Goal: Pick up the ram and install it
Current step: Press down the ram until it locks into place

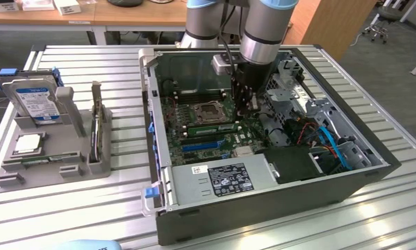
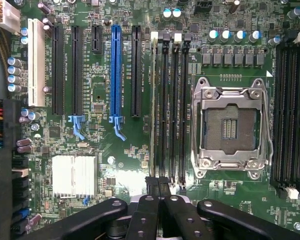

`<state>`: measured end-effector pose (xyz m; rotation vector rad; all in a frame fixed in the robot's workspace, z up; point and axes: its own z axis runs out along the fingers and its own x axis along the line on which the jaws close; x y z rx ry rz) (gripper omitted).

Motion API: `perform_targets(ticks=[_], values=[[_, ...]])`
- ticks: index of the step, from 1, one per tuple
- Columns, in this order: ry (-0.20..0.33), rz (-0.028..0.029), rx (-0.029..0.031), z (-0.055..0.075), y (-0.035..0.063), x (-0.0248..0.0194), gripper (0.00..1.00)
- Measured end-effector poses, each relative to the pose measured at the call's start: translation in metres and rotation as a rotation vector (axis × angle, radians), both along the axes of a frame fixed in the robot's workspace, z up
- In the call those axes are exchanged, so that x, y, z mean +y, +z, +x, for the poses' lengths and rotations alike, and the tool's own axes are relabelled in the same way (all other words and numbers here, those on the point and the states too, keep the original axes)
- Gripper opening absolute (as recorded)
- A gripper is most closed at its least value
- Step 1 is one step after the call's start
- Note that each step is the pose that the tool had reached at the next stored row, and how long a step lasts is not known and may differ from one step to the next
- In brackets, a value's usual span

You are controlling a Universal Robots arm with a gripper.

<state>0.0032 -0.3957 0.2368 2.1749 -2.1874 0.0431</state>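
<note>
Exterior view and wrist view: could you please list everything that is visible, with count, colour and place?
table: one, silver slats, under everything
computer case: one, dark grey, open, on the table
circuit board: one, green, inside the case
processor socket: one, silver, empty, on the circuit board
ram: two, green, one standing in a slot beside the processor socket, one in the holder
blue slot: one, among black slots
power supply: one, silver, inside the case
holder: one, grey, at the exterior view's left of the case
hard drive: one, silver with blue label, upright in the holder
processor chip: one, silver, flat in the holder
arm: one, grey, reaching into the case
fingers: black, closed, over the end of the ram slots
</note>
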Motion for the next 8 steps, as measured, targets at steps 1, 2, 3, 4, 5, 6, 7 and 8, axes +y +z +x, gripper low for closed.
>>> perform_targets(ticks=[1,2,3,4,5,6,7,8], values=[[0.0,-0.0003,0.0001,0.0,0.0,0.0,0.1],[0.0,-0.0003,0.0001,0.0,0.0,0.0,0.1],[0.0,-0.0003,0.0,0.0,-0.0001,0.0,0.1],[0.0,-0.0002,0.0,0.0,-0.0001,0.0,0.1],[0.0,0.0001,-0.0001,-0.0001,-0.0002,-0.0003,0.1],[0.0,0.0002,-0.0001,-0.0001,-0.0002,-0.0007,0.1],[0.0,0.0,-0.0001,0.0,-0.0002,-0.0014,0.1],[0.0,0.0,0.0,-0.0001,-0.0002,-0.0017,0.1]])
